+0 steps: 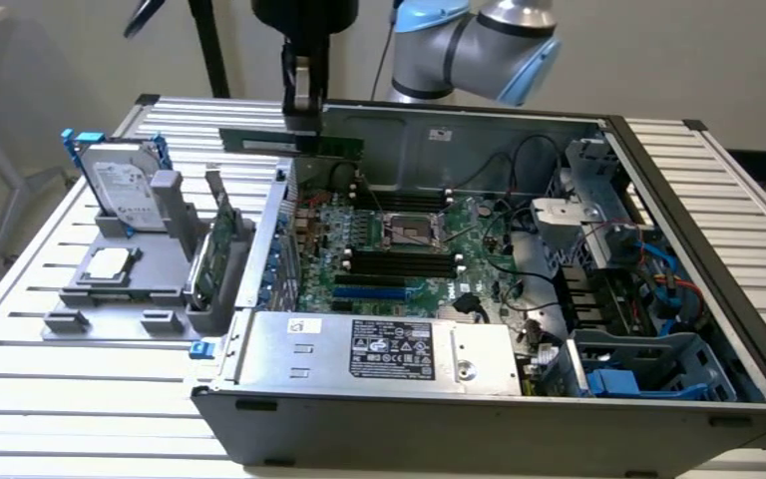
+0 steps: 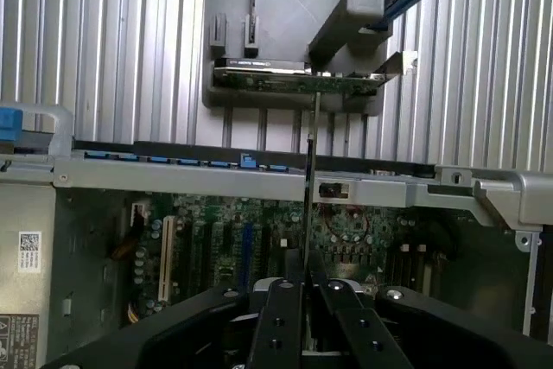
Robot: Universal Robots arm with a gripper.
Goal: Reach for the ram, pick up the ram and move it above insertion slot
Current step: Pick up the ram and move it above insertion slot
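Note:
The ram (image 1: 290, 142) is a long, thin green stick hanging level in the air over the far corner of the open computer case (image 1: 490, 419), at the exterior view's left. My gripper (image 1: 306, 112) comes down from above and is shut on the ram's top edge near the middle. In the wrist view the ram (image 2: 308, 179) shows edge-on as a thin dark line running out from between the black fingers (image 2: 281, 321). It crosses the case wall and the motherboard below. The black memory slots (image 1: 397, 264) lie on the motherboard (image 1: 477, 249), lower and nearer the camera than the ram.
A grey holder (image 1: 117, 299) on the slatted table (image 1: 37, 399) carries a silver hard drive (image 1: 124, 185), a processor chip (image 1: 107, 262) and an upright green expansion card (image 1: 223, 244). Inside the case are a power supply (image 1: 383, 349), cables and a drive cage (image 1: 596, 180).

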